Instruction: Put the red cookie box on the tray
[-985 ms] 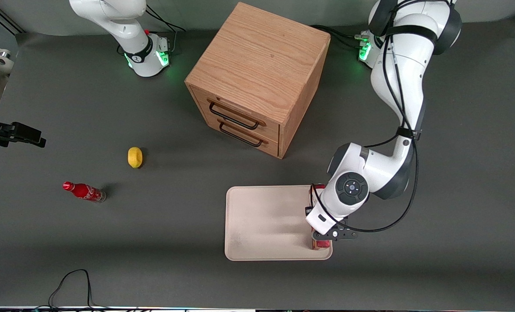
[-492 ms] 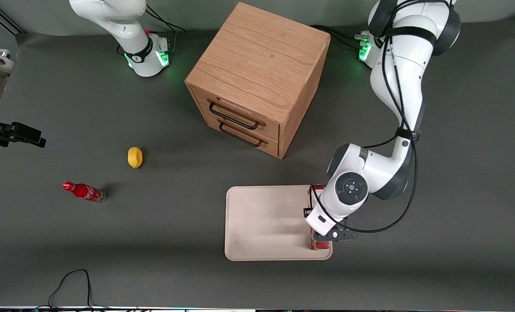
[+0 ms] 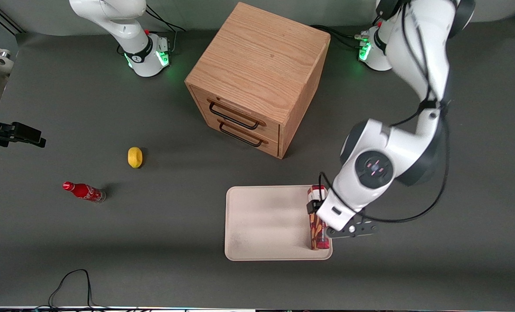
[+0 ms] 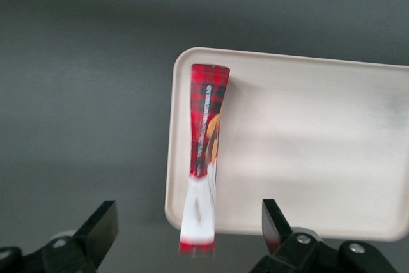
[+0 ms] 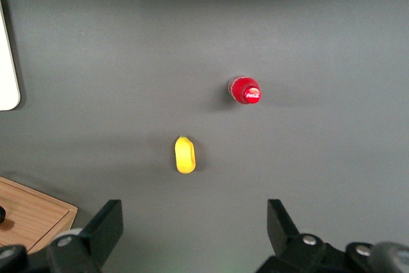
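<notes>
The red cookie box (image 3: 318, 236) lies on the cream tray (image 3: 266, 221), lengthwise along the tray's short edge toward the working arm's end. In the left wrist view the red cookie box (image 4: 206, 132) shows its plaid top and white label patch on the tray (image 4: 307, 145). My left gripper (image 3: 324, 219) hangs above the box's middle and hides part of it in the front view. The gripper (image 4: 186, 222) is open, with its black fingers (image 4: 102, 222) spread wide to either side of the box and touching nothing.
A wooden two-drawer cabinet (image 3: 257, 78) stands farther from the front camera than the tray. A yellow lemon (image 3: 134, 157) and a small red soda bottle (image 3: 84, 191) lie toward the parked arm's end. A black cable (image 3: 73, 281) loops at the table's near edge.
The left arm has risen off the box, which stays lying on the tray. More of the box's length shows now in the front view.
</notes>
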Tool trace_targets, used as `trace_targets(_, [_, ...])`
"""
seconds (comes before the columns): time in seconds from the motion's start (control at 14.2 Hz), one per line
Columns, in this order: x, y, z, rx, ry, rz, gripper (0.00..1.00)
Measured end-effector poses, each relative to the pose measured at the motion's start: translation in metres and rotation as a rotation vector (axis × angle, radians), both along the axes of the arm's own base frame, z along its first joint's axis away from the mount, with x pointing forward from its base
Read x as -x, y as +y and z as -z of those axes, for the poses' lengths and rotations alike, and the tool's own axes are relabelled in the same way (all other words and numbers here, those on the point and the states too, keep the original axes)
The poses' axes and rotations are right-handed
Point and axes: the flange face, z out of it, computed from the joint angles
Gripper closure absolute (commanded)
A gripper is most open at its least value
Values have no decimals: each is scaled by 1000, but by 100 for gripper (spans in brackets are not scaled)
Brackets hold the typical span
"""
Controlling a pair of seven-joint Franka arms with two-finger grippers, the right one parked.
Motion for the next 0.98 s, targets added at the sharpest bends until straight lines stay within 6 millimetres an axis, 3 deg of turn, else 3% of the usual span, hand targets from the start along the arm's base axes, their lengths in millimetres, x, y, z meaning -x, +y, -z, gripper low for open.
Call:
trace_targets(0.21, [30, 13, -90, 1, -5, -52, 0])
trace_targets(0.42, [55, 25, -140, -6, 3, -87, 0])
trace_targets(0.49, [61, 34, -149, -19, 22, -96, 0])
trace_targets(0.63, [62, 70, -159, -37, 50, -132, 0])
trace_targets(0.84, [59, 135, -154, -53, 88, -138, 0])
trace_targets(0.98, [64, 167, -148, -62, 113, -119, 0])
